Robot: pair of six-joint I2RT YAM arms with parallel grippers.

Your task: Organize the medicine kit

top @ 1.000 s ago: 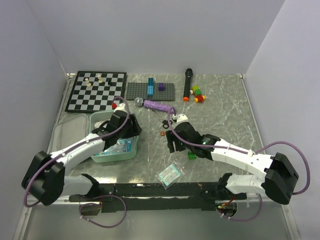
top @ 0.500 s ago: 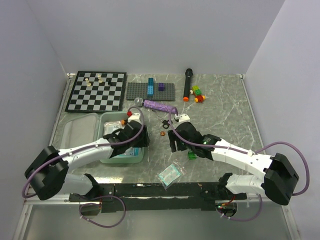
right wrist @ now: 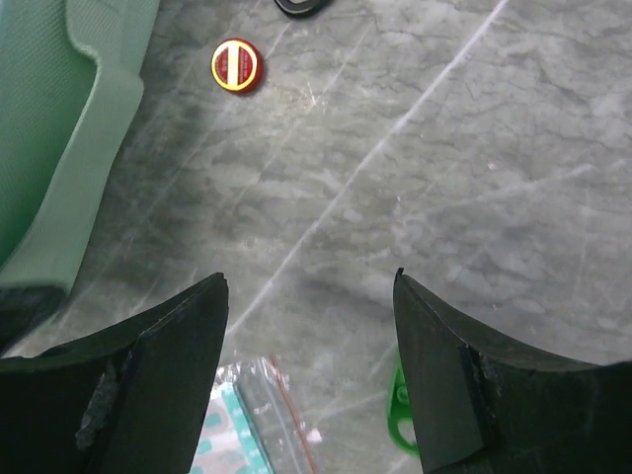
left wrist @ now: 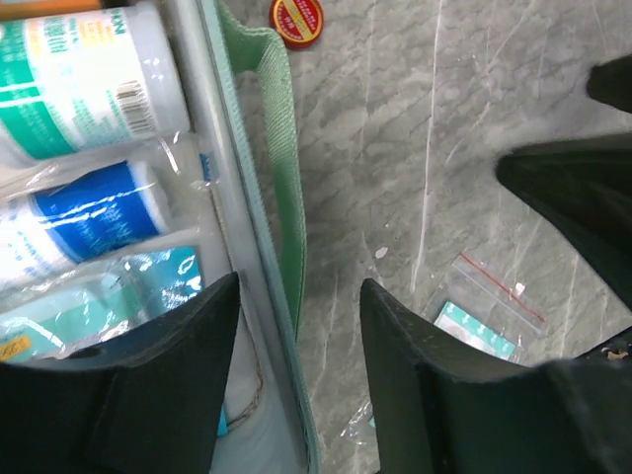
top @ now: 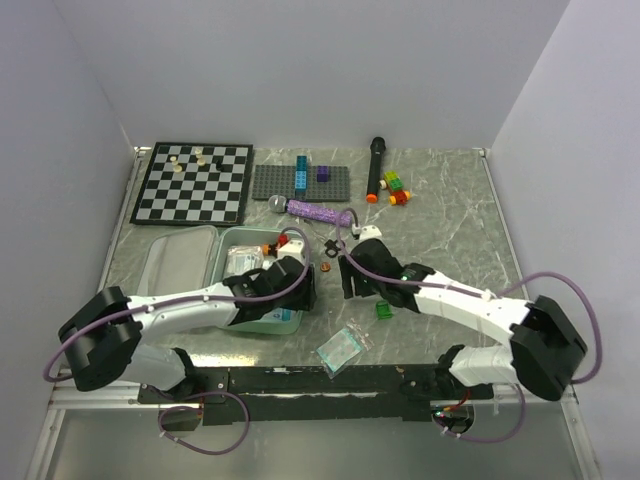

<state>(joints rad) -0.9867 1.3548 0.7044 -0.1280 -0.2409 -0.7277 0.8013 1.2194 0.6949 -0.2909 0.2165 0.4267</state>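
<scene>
Top external view: grey marbled desk (top: 440, 220), and the medicine kit (top: 175, 262) lies open on its left half, nearer the front edge than the back, just in front of the chessboard (top: 192, 183) in the back-left corner. The kit's empty grey-lined half is on the left and the filled half on the right. A grey building plate (top: 275, 185) sits along the back edge beside the chessboard. Your left gripper (left wrist: 299, 296) is spread and straddles the right wall of the filled half, one finger inside and one outside over the desk, not pinching it. The left wrist view shows a white bottle with a green label (left wrist: 69, 79) and a blue-labelled roll (left wrist: 84, 207) packed inside. Your right gripper (right wrist: 308, 286) is near the desk centre, just right of the kit, spread wide over bare marble and holding nothing. A purple microphone (top: 318, 212) lies behind the kit. A small clear bag (top: 341, 349) lies near the front edge, and a red cap (right wrist: 236, 65) sits close to the kit's right side.
</scene>
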